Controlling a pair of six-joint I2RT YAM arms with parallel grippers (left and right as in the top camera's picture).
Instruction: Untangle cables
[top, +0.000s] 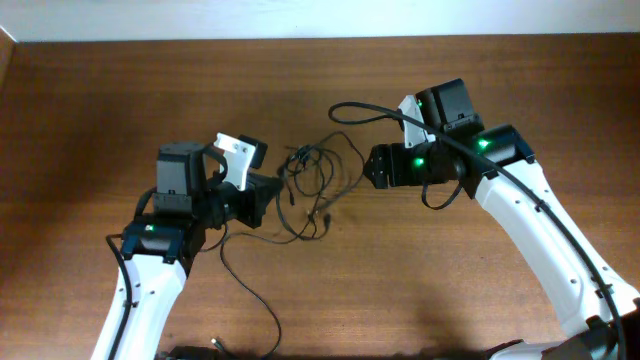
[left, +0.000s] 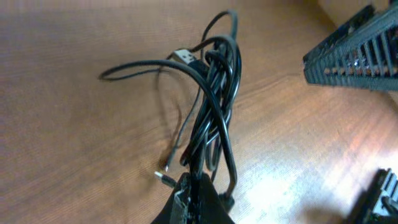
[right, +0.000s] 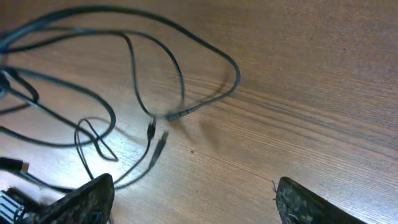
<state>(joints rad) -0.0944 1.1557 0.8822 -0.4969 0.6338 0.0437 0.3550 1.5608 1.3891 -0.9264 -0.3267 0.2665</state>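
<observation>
Overhead, you see the cables (top: 318, 182) as a loose tangle held above the wooden table (top: 80, 100), between your two arms. Your left hand (top: 268, 192) comes in from the left and meets the tangle's left edge. Your right hand (top: 372, 166) sits just beside its right edge. One thin strand (top: 250, 290) trails off toward the near edge of the table.

Left wrist view: your left hand is closed on the cables. Several strands are bunched together and run straight into its shut fingertips (left: 194, 198) at the bottom of the frame. Beyond the grip the bundle fans into loops, with a flat USB plug (left: 182, 56) near the top and a small plug (left: 165, 179) close beside the fingers. A ribbed black part of the other arm (left: 351, 59) shows at the upper right.

Right wrist view: your right hand (right: 193, 205) stands open, its two fingers wide apart at the bottom corners with only bare table between them. The cables hang in loops across the upper left, and two slim plug ends (right: 155, 135) lie close together near the middle, apart from both fingers.
</observation>
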